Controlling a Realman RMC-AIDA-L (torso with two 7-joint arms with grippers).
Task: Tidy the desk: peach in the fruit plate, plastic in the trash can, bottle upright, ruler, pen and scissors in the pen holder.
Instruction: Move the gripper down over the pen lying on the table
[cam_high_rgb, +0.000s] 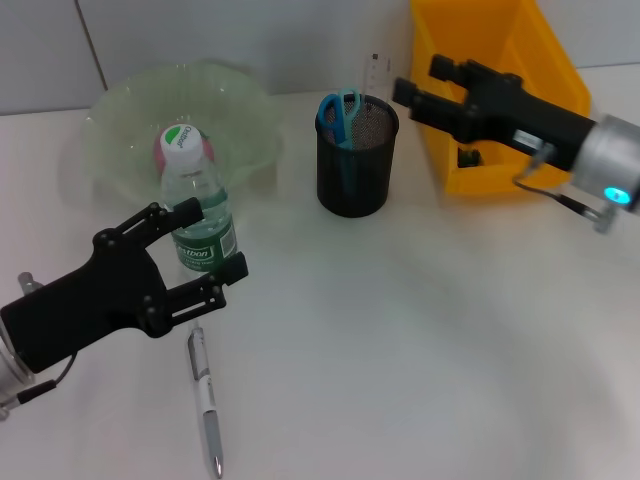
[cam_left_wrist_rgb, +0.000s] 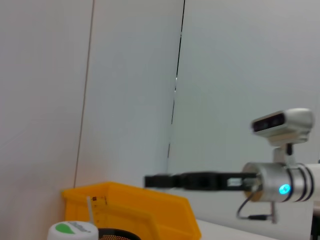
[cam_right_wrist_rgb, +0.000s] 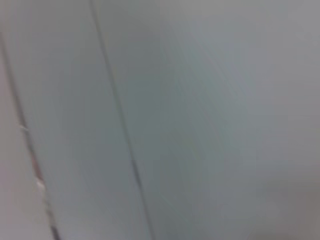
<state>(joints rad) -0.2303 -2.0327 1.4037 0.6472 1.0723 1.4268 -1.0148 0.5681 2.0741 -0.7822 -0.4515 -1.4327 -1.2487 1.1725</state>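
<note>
Lies just below the spread left gripper (cam_high_rgb: 205, 245), the pen (cam_high_rgb: 205, 400), long axis running toward the robot, nearer left arm

Clear plastic water bottle (cam_high_rgb: 200, 215) with glossy paper label; translucent, glassy green fruit plate (cam_high_rgb: 120, 120); black wire-mesh pen holder (cam_high_rgb: 357, 160), matt; glossy yellow plastic bin (cam_high_rgb: 480, 40); pen (cam_high_rgb: 205, 395) with shiny metallic barrel; matt black left gripper (cam_high_rgb: 205, 245); smooth white desk (cam_high_rgb: 420, 350).
</note>
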